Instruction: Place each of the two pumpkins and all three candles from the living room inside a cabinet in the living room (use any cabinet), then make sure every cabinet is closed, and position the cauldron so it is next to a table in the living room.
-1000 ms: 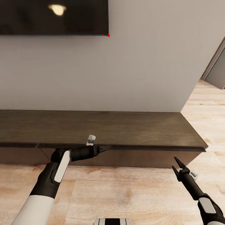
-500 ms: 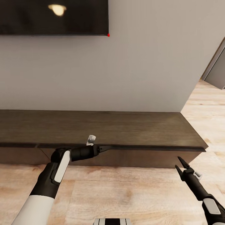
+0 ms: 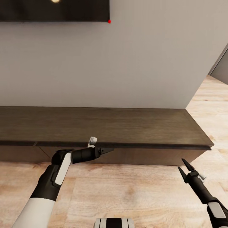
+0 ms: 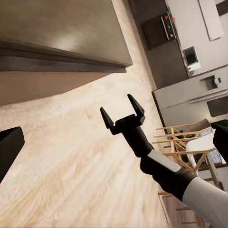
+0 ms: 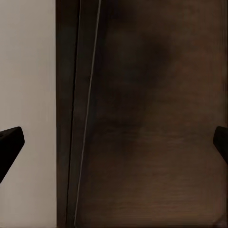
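Cabinet [image 3: 104, 129]: drawers shut.
Left gripper [image 3: 107, 149]: at cabinet's front edge; jaw spread unreadable.
Right gripper [image 3: 183, 167]: jaws spread, empty, near cabinet's right end.

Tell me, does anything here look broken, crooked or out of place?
Nothing stands out. The long dark cabinet sits straight along the wall with its fronts flush, and nothing has spilled on the wooden floor. The left gripper is at the cabinet's front edge; the right gripper hangs open above the floor.
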